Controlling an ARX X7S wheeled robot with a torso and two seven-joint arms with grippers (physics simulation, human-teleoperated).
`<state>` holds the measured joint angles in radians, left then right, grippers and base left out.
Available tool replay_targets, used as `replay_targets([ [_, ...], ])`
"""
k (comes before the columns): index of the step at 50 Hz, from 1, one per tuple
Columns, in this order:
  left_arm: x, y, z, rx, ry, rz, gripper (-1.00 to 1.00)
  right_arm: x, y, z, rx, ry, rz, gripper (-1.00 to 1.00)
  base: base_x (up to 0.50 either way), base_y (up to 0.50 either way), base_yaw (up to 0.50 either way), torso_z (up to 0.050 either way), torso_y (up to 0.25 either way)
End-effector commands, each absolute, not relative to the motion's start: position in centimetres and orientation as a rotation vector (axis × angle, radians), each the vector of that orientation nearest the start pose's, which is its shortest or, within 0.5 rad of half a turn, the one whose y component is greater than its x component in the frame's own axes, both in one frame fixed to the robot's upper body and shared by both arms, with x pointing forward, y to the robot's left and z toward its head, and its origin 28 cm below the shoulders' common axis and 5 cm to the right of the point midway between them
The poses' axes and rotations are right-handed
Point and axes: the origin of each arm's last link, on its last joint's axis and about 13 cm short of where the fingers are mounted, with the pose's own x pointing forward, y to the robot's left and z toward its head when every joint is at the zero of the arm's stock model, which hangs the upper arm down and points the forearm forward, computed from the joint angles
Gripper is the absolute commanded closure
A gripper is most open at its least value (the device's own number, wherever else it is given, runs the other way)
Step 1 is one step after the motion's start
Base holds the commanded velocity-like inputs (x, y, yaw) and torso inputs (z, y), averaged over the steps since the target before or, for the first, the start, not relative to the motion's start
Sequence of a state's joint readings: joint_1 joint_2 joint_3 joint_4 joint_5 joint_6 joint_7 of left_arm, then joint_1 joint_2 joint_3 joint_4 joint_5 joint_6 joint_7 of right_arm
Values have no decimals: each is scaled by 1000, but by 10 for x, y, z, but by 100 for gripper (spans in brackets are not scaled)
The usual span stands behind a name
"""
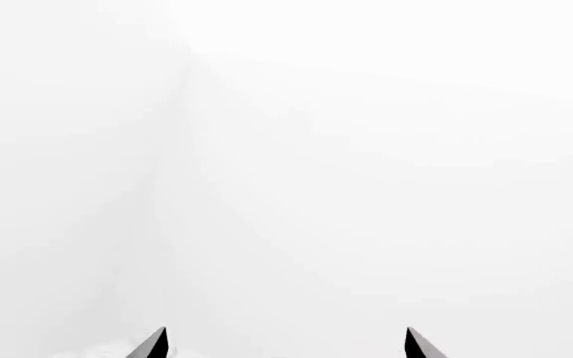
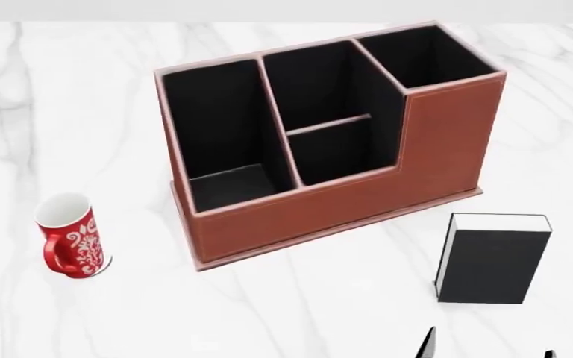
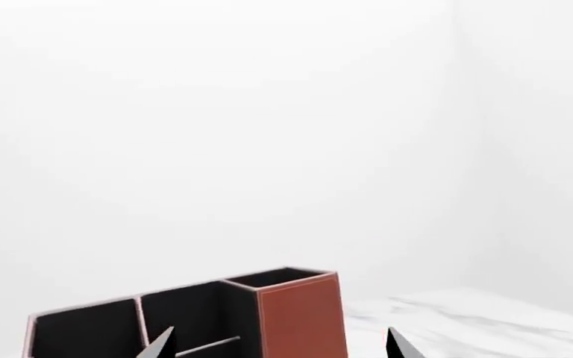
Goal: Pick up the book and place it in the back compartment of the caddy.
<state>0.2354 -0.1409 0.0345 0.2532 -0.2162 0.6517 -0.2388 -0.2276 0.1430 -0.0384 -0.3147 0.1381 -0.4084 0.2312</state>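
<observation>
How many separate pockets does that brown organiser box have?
4. In the caddy: one long pocket at its left end, two small middle ones split by a thin divider, one tall pocket at its right end.

mug (image 2: 71,236): red with white pattern and white inside, upright, handle toward the camera, near the left edge
worktop (image 2: 366,291): white marble with grey veins
</observation>
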Motion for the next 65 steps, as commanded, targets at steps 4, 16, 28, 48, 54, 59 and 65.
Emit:
replay_targets([
  [4, 160, 229, 68, -200, -638, 202, -100, 163, -116, 67, 93, -479, -161, -100, 0, -98, 0, 0, 0],
  [16, 161, 229, 69, -206, -631, 201, -100, 164, -117, 67, 99, -482, -169, -100, 0, -96, 0, 0, 0],
  [28, 161, 229, 69, -206, -629, 203, -100, 163, -118, 68, 107, -487, -170, -100, 0, -97, 0, 0, 0],
  [48, 161, 229, 69, -205, -630, 202, -100, 163, -118, 68, 118, -489, -168, -100, 0, -95, 0, 0, 0],
  [54, 161, 229, 68, -205, -628, 201, -100, 163, -118, 68, 118, -487, -169, -100, 0, -96, 0, 0, 0],
  [59, 161, 228, 68, -202, -626, 200, -100, 163, -118, 68, 122, -483, -167, -100, 0, -98, 0, 0, 0],
  [65, 161, 228, 68, -202, -627, 201, -100, 163, -118, 68, 125, -484, -169, -100, 0, -98, 0, 0, 0],
])
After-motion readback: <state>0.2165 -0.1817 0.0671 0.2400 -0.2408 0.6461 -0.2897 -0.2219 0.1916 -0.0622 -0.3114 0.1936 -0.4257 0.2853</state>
